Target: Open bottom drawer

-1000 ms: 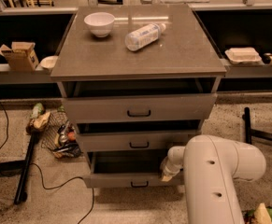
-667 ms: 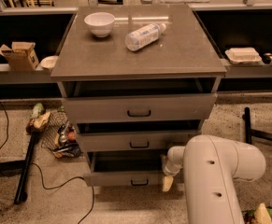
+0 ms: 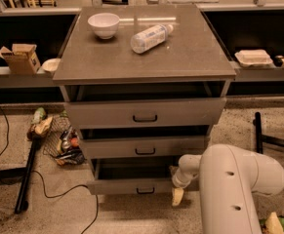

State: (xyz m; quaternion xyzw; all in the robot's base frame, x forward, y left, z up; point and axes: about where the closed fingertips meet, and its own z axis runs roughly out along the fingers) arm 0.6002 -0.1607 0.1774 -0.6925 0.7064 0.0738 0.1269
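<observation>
**Counter** [image 3: 190, 57]: the flat grey-brown top of the drawer cabinet. A white bowl [image 3: 104, 24] stands upright near the rear left corner. A clear plastic bottle [image 3: 150, 37] lies on its side just to the right of the bowl and apart from it, its cap pointing to the rear right.

**Floor** [image 3: 131, 216]: speckled. It carries the cabinet, a wire basket [image 3: 63, 143] of mixed items to the left, and a dark bar [image 3: 25, 177] lying beside the basket.

The pincer [image 3: 177, 195] hangs just above the floor, at the right end of the bottom drawer [image 3: 127, 185].
</observation>
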